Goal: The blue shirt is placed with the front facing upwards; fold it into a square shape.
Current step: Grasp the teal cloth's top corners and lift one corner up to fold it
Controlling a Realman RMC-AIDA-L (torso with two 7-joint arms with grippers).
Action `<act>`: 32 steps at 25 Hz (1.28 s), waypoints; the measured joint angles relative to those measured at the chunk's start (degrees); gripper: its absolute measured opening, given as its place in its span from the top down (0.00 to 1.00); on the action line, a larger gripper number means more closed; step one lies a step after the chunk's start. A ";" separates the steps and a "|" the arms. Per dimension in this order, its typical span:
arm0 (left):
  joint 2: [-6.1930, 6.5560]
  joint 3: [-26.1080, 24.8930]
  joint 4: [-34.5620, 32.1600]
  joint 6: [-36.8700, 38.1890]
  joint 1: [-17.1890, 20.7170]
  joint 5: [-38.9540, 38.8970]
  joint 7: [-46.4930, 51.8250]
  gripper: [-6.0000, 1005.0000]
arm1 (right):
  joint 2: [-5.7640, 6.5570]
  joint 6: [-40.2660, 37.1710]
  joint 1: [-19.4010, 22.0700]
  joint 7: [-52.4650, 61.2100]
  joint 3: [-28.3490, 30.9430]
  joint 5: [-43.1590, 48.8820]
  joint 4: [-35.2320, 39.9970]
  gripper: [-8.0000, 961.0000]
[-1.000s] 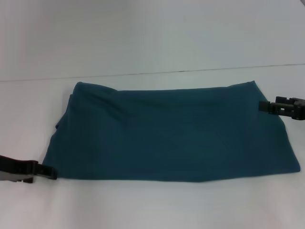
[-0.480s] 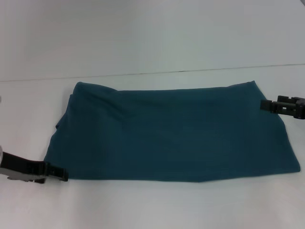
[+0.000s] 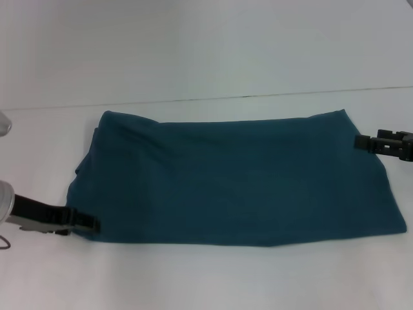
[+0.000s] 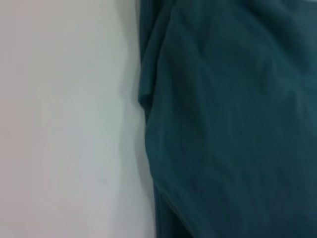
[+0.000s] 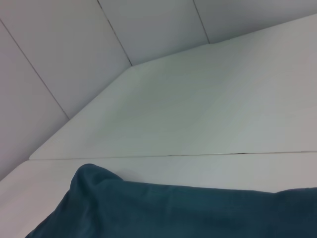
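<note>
The blue shirt [image 3: 239, 181] lies flat on the white table [image 3: 193, 278] as a wide rectangle. Only plain teal cloth shows, with no letters in view. My left gripper [image 3: 93, 225] is low at the shirt's near-left corner, its tip at the cloth's edge. My right gripper [image 3: 359, 141] is at the shirt's right edge, near the far corner. The left wrist view shows the shirt's wrinkled edge [image 4: 233, 119] against the table. The right wrist view shows a rounded shirt corner [image 5: 173, 213] low in the picture.
The table's far edge meets a pale wall [image 3: 206, 45] behind the shirt. A seam line crosses the table top [image 5: 237, 153] beyond the cloth. White table surface surrounds the shirt on the left and near sides.
My left gripper has moved right along the table, from beside the shirt's near-left corner to its edge. The right gripper has shifted very slightly right. The shirt has not moved, except its near-left corner, pushed slightly right.
</note>
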State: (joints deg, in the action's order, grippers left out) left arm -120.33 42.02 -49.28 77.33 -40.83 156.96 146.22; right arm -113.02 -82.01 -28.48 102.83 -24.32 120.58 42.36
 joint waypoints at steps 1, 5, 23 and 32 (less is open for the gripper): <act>0.00 0.00 0.01 -0.18 -0.15 -0.01 0.01 0.24 | 0.00 0.00 0.00 0.00 0.03 0.00 0.00 0.03; 0.04 -0.01 0.08 -0.91 -0.75 0.03 0.05 0.24 | 0.00 0.00 0.00 0.00 0.33 0.00 0.00 0.03; 0.03 -0.01 0.41 -2.09 -1.07 0.11 0.38 0.27 | 0.00 0.00 0.00 0.00 0.50 0.00 0.00 0.03; -0.06 1.31 0.11 -2.09 -1.01 0.10 0.04 0.33 | 0.00 0.01 0.00 0.00 0.50 0.00 0.00 0.03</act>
State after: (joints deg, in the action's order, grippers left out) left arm -120.39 43.33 -49.17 75.25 -41.84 157.06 146.27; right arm -113.02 -82.00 -28.48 102.83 -23.82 120.59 42.36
